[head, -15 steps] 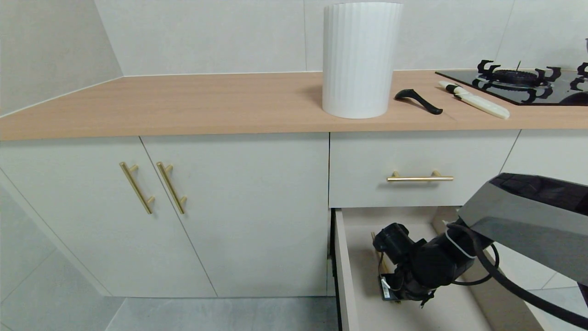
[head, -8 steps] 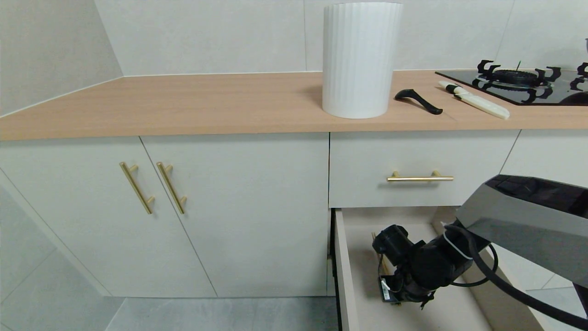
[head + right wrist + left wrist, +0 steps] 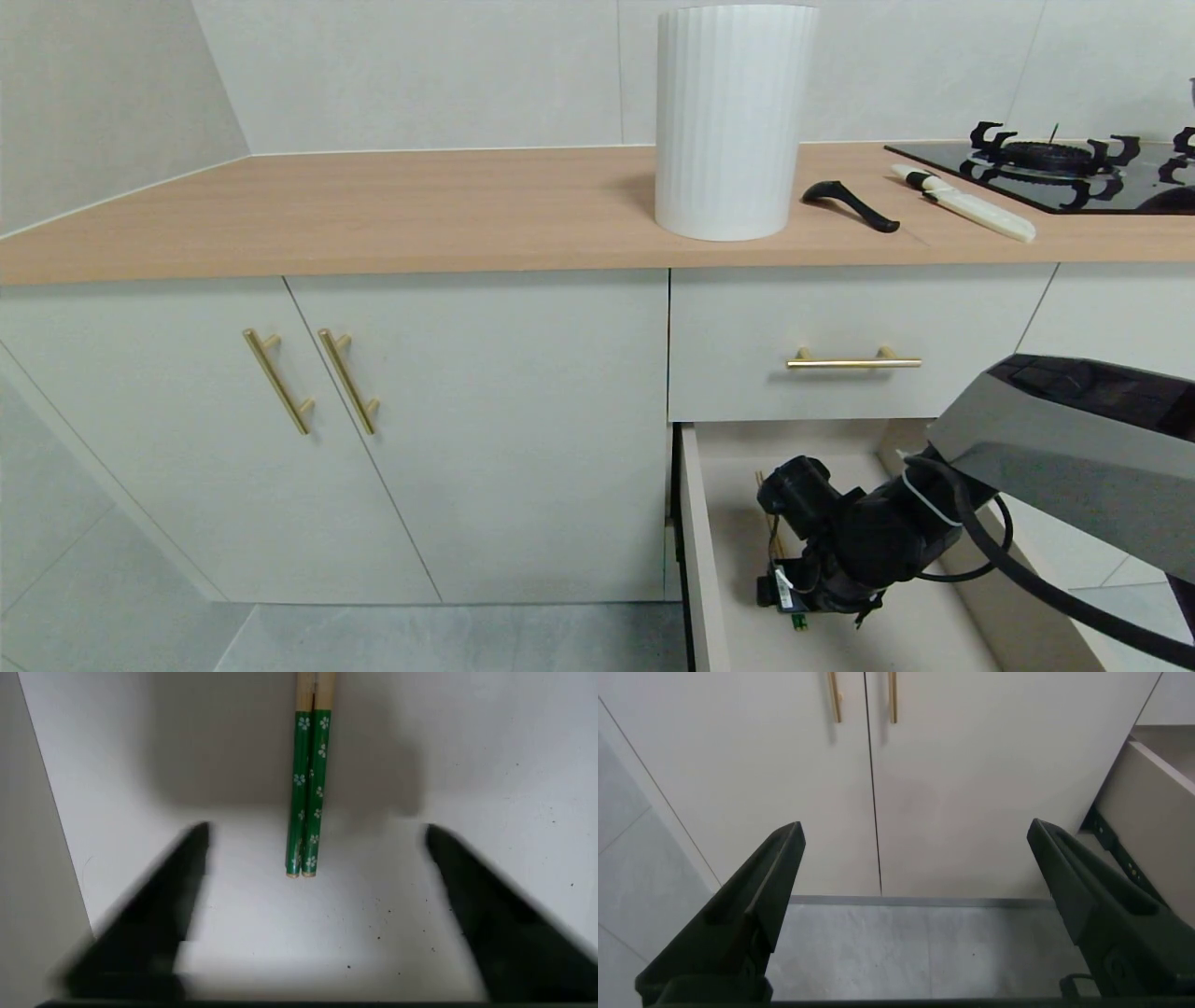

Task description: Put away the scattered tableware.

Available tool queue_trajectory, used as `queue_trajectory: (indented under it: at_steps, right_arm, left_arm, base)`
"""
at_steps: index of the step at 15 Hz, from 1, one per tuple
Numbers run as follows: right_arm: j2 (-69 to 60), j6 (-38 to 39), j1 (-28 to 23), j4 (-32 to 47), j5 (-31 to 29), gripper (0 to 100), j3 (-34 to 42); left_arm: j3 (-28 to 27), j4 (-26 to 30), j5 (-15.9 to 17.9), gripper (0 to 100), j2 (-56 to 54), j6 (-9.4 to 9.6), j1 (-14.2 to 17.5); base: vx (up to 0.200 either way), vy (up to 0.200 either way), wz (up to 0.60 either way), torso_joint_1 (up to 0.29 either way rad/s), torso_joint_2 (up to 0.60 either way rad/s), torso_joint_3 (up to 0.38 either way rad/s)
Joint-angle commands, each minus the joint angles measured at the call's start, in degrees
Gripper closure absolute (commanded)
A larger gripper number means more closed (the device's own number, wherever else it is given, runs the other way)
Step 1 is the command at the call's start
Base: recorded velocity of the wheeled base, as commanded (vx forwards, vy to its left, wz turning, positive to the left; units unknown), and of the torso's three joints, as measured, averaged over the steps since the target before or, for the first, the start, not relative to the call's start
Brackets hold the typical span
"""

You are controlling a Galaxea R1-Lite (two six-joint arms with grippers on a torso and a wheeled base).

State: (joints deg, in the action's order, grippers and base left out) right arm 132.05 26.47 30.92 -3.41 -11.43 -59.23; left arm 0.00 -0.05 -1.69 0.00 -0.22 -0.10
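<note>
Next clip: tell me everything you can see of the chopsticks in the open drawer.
The chopsticks are a matched pair, side by side and touching along their length, apparently lying flat on the pale floor of the open drawer. One end of each is green with small white flowers. Farther along, the sticks turn pale, like bare wood or bamboo. They lie between the spread fingers of the right hand, which do not touch them. Their pale ends run out of the wrist view.

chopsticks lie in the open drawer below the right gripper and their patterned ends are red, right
Not quite: the patterned ends are green, not red, as the right wrist view shows. The rest holds: the chopsticks lie in the open drawer below the right gripper.
</note>
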Motion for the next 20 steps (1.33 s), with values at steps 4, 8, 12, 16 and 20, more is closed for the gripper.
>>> queue_trajectory:
  at_steps: [4, 8, 12, 16, 20]
  right_arm:
    - [-12.34, -0.1, -0.24, 0.51, 0.01, 0, 2.54]
    - [-26.93, -1.07, -0.33, 0.69, 0.01, 0, 5.36]
    - [-39.85, -5.55, -1.74, 0.69, -0.17, 0, 7.47]
    - [-44.69, -8.62, -4.55, 0.6, -0.17, 0, 7.64]
    - [-45.74, -9.85, -5.95, -0.45, -0.17, 0, 7.91]
  left_arm:
    - [0.0, -0.04, 0.02, 0, 0.0, -0.04, 0.01]
    - [0.0, -0.04, -0.06, 0, 0.0, -0.04, 0.01]
    - [0.0, -0.04, 0.02, 0, 0.0, -0.04, 0.01]
    - [0.0, -0.04, -0.06, 0, 0.0, -0.04, 0.01]
    - [0.0, -0.04, -0.06, 0, 0.0, -0.04, 0.01]
  base:
    - [0.0, 0.0, 0.0, 0.0, 0.0, 0.0]
    - [0.0, 0.0, 0.0, 0.0, 0.0, 0.0]
    - [0.0, 0.0, 0.0, 0.0, 0.0, 0.0]
    - [0.0, 0.0, 0.0, 0.0, 0.0, 0.0]
    - [0.0, 0.0, 0.0, 0.0, 0.0, 0.0]
